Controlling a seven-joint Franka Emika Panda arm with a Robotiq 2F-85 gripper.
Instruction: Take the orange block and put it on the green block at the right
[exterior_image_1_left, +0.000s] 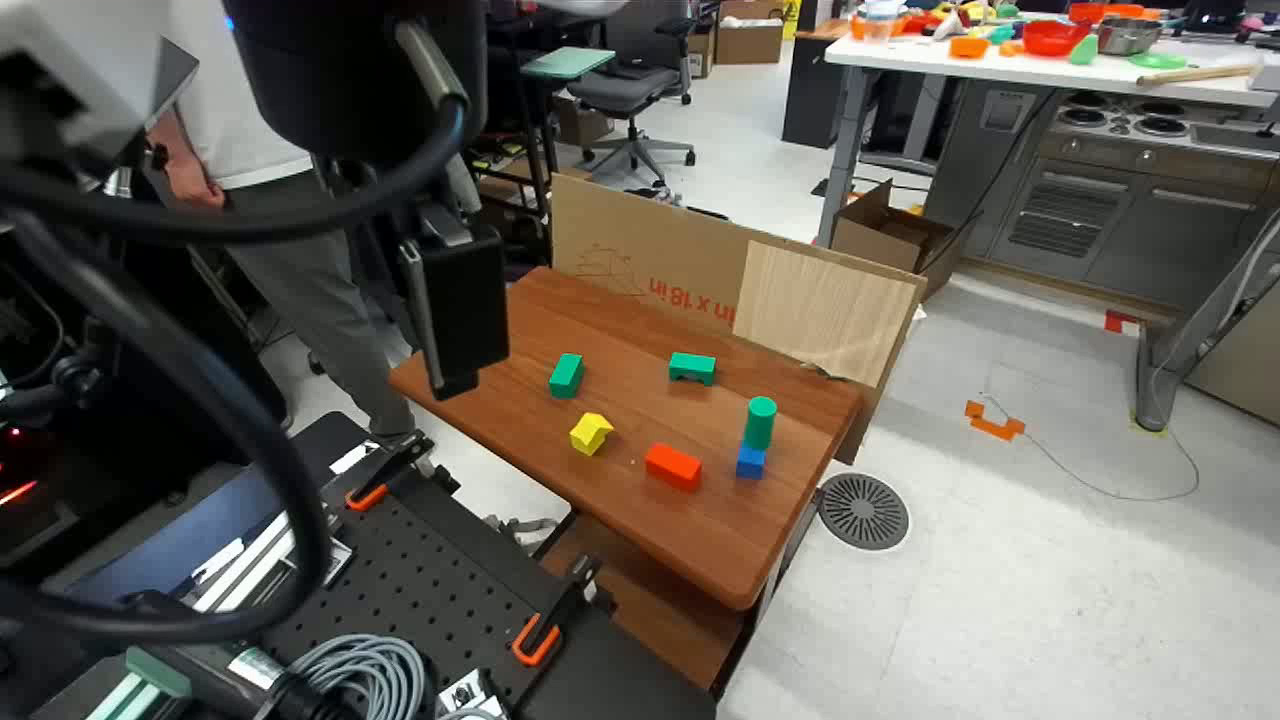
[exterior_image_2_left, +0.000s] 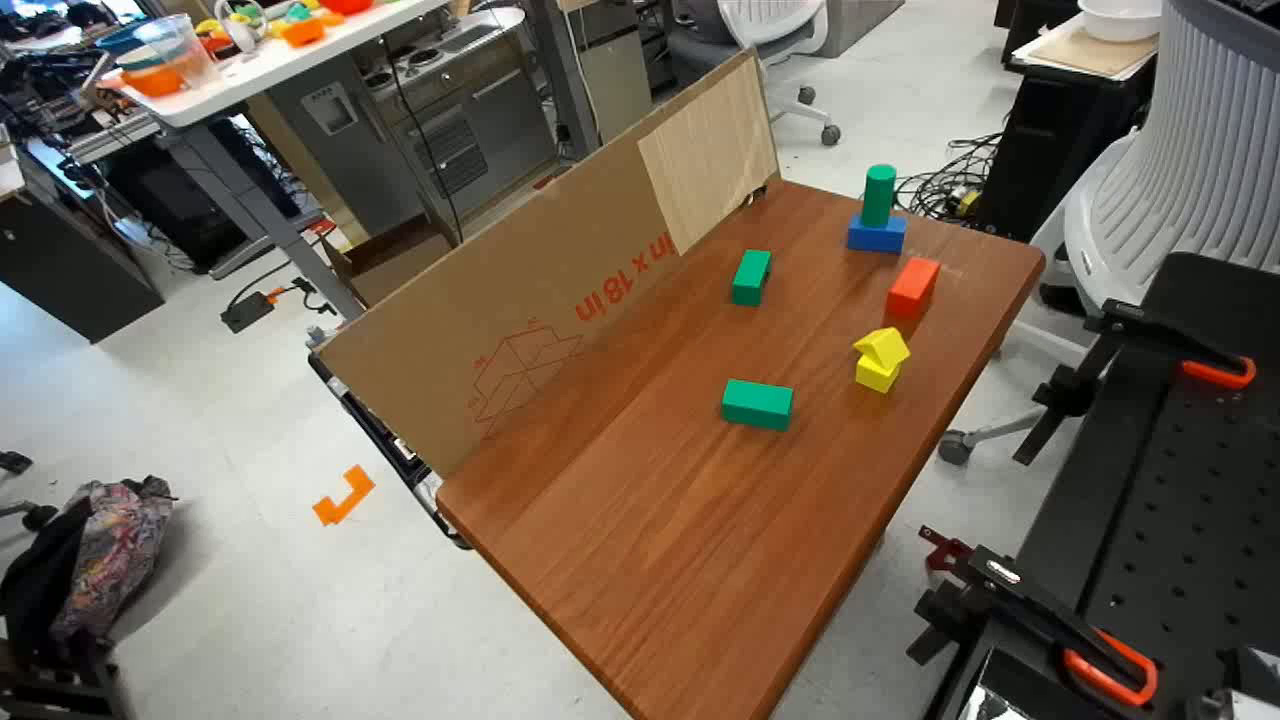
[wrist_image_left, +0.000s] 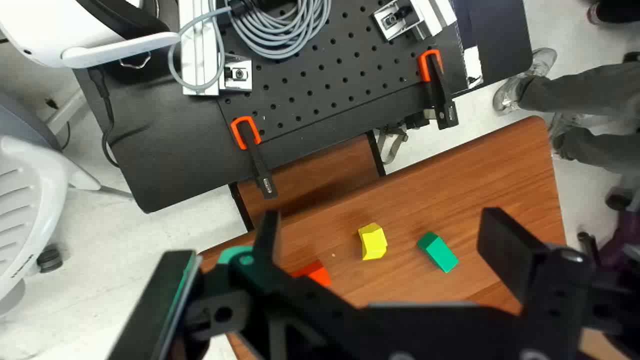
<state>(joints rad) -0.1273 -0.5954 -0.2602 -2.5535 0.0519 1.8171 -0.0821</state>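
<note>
The orange block (exterior_image_1_left: 674, 467) lies flat on the brown table in both exterior views (exterior_image_2_left: 913, 287). In the wrist view the orange block (wrist_image_left: 314, 273) is partly hidden behind a finger. The green block (exterior_image_1_left: 566, 375), plain and small, lies apart from it and also shows in an exterior view (exterior_image_2_left: 757, 404) and the wrist view (wrist_image_left: 438, 251). A wider green block with a notch (exterior_image_1_left: 692, 368) lies nearer the cardboard (exterior_image_2_left: 751, 277). My gripper (wrist_image_left: 382, 222) is open and empty, high above the table edge; in an exterior view it (exterior_image_1_left: 455, 315) hangs at the upper left.
A green cylinder (exterior_image_1_left: 760, 422) stands on a blue block (exterior_image_2_left: 876, 234) beside the orange block. Yellow blocks (exterior_image_2_left: 880, 360) stand between the orange block and the plain green block. A cardboard sheet (exterior_image_2_left: 560, 290) walls one long side. A black pegboard table (wrist_image_left: 320, 90) with clamps adjoins.
</note>
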